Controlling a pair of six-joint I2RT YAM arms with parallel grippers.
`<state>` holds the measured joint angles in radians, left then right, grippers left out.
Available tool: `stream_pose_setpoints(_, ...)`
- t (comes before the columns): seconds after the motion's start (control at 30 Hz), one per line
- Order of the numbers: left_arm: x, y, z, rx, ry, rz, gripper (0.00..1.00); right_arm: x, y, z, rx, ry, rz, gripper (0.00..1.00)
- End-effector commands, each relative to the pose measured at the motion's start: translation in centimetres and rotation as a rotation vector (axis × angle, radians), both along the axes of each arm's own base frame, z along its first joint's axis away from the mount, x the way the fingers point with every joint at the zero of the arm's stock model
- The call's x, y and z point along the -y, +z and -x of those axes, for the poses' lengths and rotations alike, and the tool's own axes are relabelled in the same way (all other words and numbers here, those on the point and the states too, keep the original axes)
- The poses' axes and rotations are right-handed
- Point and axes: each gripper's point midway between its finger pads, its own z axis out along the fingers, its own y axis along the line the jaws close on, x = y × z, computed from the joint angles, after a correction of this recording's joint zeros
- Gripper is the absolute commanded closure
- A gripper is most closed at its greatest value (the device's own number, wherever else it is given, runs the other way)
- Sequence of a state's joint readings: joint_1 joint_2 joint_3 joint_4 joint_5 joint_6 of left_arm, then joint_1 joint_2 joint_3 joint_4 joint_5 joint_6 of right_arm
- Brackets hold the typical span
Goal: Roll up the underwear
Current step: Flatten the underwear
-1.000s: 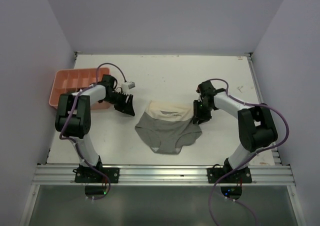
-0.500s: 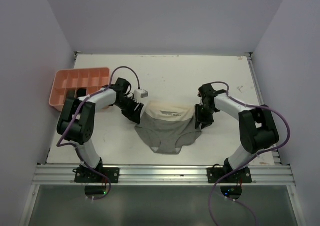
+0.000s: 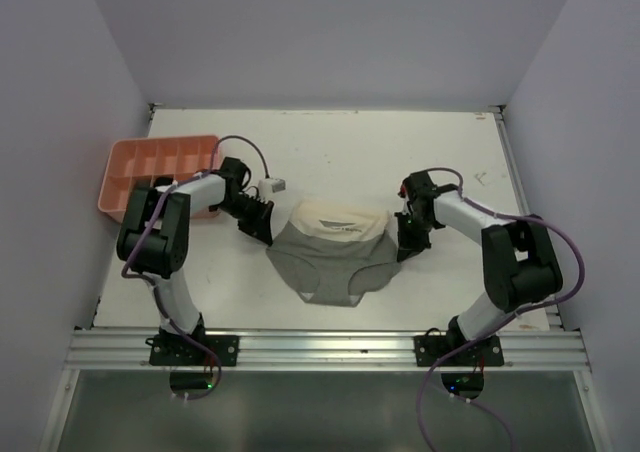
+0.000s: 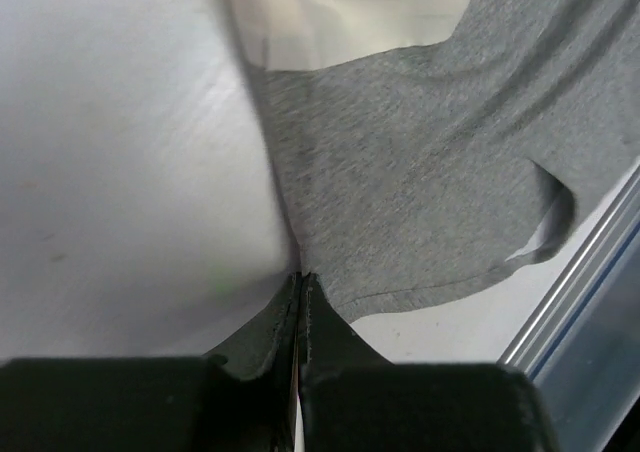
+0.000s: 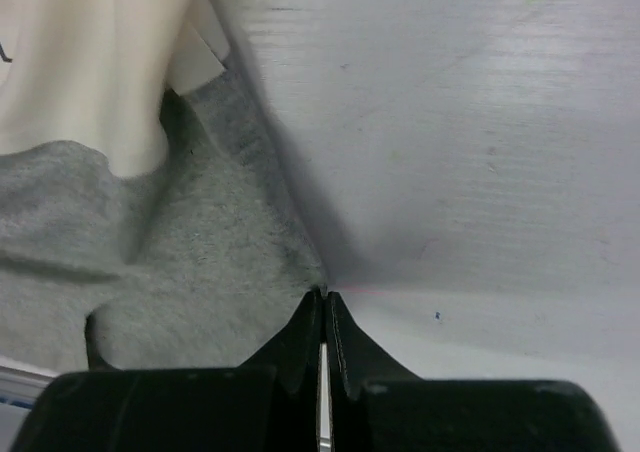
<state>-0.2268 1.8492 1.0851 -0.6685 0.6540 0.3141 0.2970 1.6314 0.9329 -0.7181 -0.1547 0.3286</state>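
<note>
Since a sec ago both arms have closed in on the garment and both pincers have snapped together. The left one came off the tray side and the right slid down to the cloth's edge.

Biggest first: the white table (image 3: 330, 152), with the pink tray (image 3: 112, 177) at its far-left corner, well apart from the action. Mid-table, between the two arms, lies the underwear (image 3: 325, 262). It's spread flat, grey outside, with a cream lining showing at the far waistband, and the crotch points toward the bases.

Now the left gripper (image 3: 262, 232) sits at the garment's left hip edge and the right gripper (image 3: 407, 244) at the right hip edge, both down at table level. In the wrist views the tips meet right where the grey hem ends. So we read both as pressed together on a thin pinch of hem, tho the bite is tiny and could be hem only.

Handling, as we judge it:
- **Cloth:** it's light, limp and stretchy, with no stiffness at all, so it'll sag and bunch rather than hold shape. It isn't fragile.
- **Risk:** such a thin fold can slip out of a shallow pinch.
- **Where to hold:** the two hip corners, as now, which keeps the cloth taut.
- **How to move:** we'd move both sides together, or the roll goes skewed.
</note>
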Motion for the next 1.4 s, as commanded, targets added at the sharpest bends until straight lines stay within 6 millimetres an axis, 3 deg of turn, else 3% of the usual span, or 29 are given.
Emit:
stream_pose_setpoints(0.0,-2.3,3.6,-4.9,0.059,0.140,0.151,1.00,1.1,4.6,-3.6,0.167,-0.040,-0.052,1.00)
stream_pose_setpoints(0.1,-2.6,5.2,-6.5,0.099,0.124,0.190,1.00,1.0,5.1,-4.2,0.165,-0.033,-0.092,1.00)
stream_pose_setpoints(0.23,-2.1,3.8,-5.6,0.058,0.107,0.186,1.00,-0.1,1.7,-3.0,0.070,-0.036,-0.147,1.00)
stream_pose_setpoints(0.27,-2.0,2.8,-4.9,0.040,0.109,0.170,1.00,-0.2,0.3,-2.3,0.031,-0.041,-0.149,1.00)
stream_pose_setpoints(0.37,-2.2,1.1,-2.9,-0.004,0.091,0.127,1.00,0.1,-1.5,-0.6,-0.042,-0.027,-0.122,1.00)
stream_pose_setpoints(0.6,-3.5,-0.7,1.4,-0.077,0.021,0.030,1.00,0.1,-1.2,1.6,-0.149,0.059,-0.056,1.00)
stream_pose_setpoints(0.63,-3.6,-0.1,1.1,-0.052,0.009,0.028,0.90,-0.2,-0.9,1.6,-0.146,0.070,-0.060,0.97)
stream_pose_setpoints(0.7,-3.6,1.0,0.1,0.012,-0.001,0.032,0.71,-0.8,0.8,0.6,-0.106,0.074,-0.081,0.79)
stream_pose_setpoints(0.73,-3.6,2.5,-1.3,0.081,0.007,0.045,0.61,-0.8,1.6,0.0,-0.082,0.071,-0.071,0.67)
stream_pose_setpoints(0.9,-3.1,6.8,-7.5,0.278,0.106,0.088,0.58,-0.6,6.3,-6.1,0.131,0.018,-0.022,0.61)
stream_pose_setpoints(0.93,-2.9,7.0,-8.9,0.290,0.121,0.085,0.57,-0.8,5.8,-6.7,0.125,0.012,-0.020,0.61)
stream_pose_setpoints(1.07,-1.1,5.5,-9.9,0.239,0.122,0.074,0.56,-1.7,3.9,-9.2,0.117,-0.009,-0.029,0.63)
stream_pose_setpoints(1.23,0.8,3.4,-9.8,0.199,0.122,0.074,0.55,-2.2,1.6,-10.2,0.102,-0.005,-0.037,0.64)
stream_pose_setpoints(1.37,2.5,3.2,-11.2,0.227,0.154,0.090,0.55,-2.3,0.3,-10.5,0.100,-0.010,-0.037,0.71)
